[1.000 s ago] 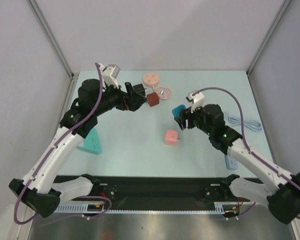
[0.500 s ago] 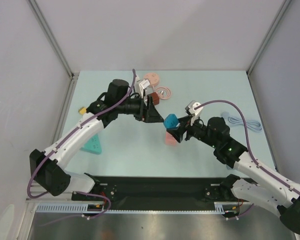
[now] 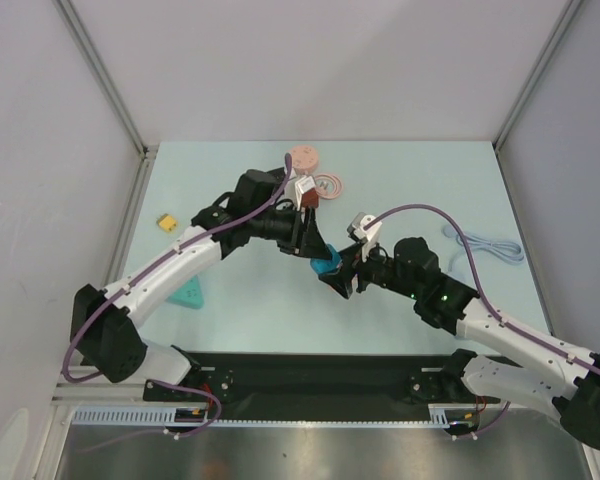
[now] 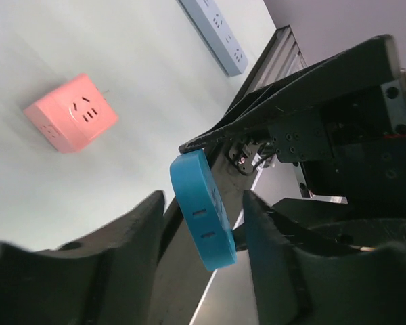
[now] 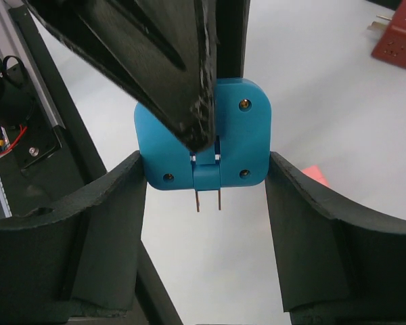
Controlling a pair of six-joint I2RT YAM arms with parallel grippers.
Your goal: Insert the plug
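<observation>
Gripping the blue plug (image 5: 238, 132) across its width: right gripper (image 5: 206, 161), fingers part-open, tips on the plug's two side edges, its two flat pins pointing down into the gap between the fingers. Left gripper (image 4: 203, 200) is about half open, closing, and straddles the same plug across its flat faces. The left wrist view shows a gap on both sides, so no contact there that I can see. Plug hangs in the air over mid-table, tilted, slots visible on its narrow edge. Both arms reach inward and meet at that spot. On the table (image 3: 410, 170) below: pink cube socket (image 4: 71, 112) lying off to one side of the plug, grey power strip (image 4: 213, 34) further out. Dark red cube socket (image 5: 400, 42) sits toward the back, pink round disc (image 3: 303, 157) near the far edge.
</observation>
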